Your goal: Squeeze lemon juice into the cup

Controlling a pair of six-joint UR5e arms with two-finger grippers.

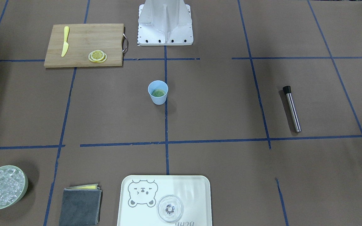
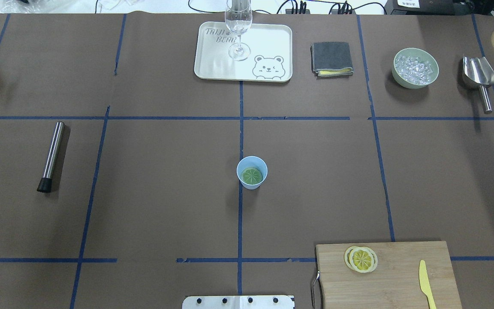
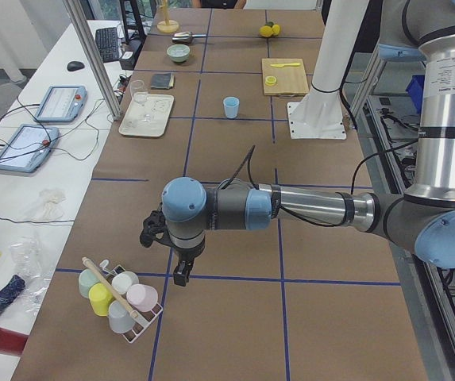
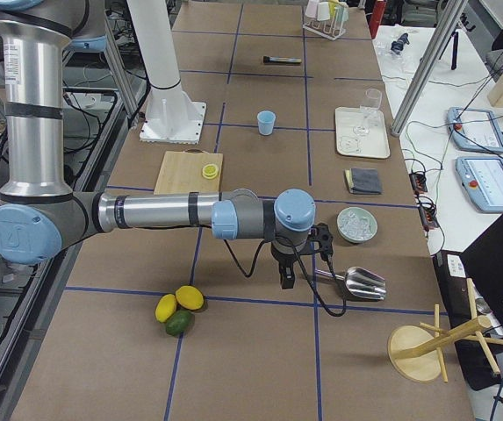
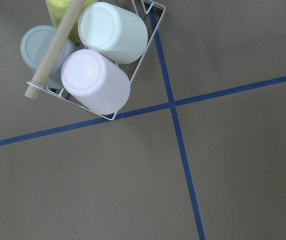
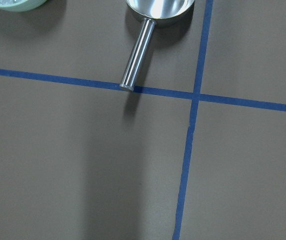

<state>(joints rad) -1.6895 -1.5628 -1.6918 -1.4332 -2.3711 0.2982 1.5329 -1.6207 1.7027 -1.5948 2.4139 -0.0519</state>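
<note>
The light-blue cup (image 2: 251,182) stands upright at the table's middle, also in the front view (image 1: 158,99). A round slice (image 2: 252,175) lies flat in its bottom and looks greenish. Lemon slices (image 2: 361,259) lie stacked on the wooden cutting board (image 2: 397,279), also in the front view (image 1: 97,56). Both arms are far from the cup. The left gripper (image 3: 181,272) hangs over the table's left end by a cup rack. The right gripper (image 4: 286,277) hangs over the right end by a scoop. I cannot tell whether either is open or shut.
A yellow knife (image 2: 426,283) lies on the board. A steel muddler (image 2: 52,155) lies at the left. At the far side are a tray (image 2: 212,64) with a glass (image 2: 238,25), a folded cloth (image 2: 331,58), a bowl of ice (image 2: 415,68) and a scoop (image 2: 480,79). A rack of cups (image 5: 98,55) stands at the left end.
</note>
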